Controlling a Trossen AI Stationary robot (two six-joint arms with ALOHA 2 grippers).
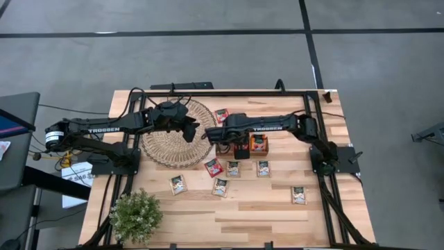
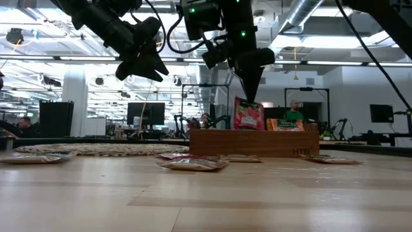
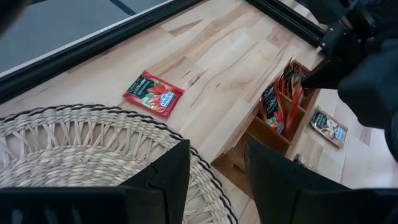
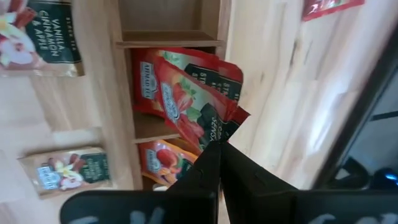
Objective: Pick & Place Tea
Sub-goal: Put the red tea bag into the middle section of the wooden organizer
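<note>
- right gripper (image 4: 219, 149) pinches a red tea sachet (image 4: 186, 93) upright in the wooden tray (image 2: 257, 143).
- left gripper (image 3: 214, 165) hangs open over the woven mat (image 1: 170, 142).

grey floor (image 1: 208, 62) crossed by dark lines surrounds the light wooden tabletop (image 1: 243, 215). beyond it, an open office: ceiling strip lights (image 2: 335, 62), exposed ducts (image 2: 309, 13), dark monitors (image 2: 147, 115), people seated far off.

The left gripper (image 3: 216, 174) is held with its fingers apart above the rim of a woven mat (image 3: 68, 155). A red sachet (image 3: 153, 93) is seen flat on the table (image 3: 217, 56) just beyond the mat. More sachets (image 3: 280, 102) are stood upright in a wooden tray (image 3: 264, 134), with the right gripper (image 3: 314, 78) closed at their top edge.
</note>
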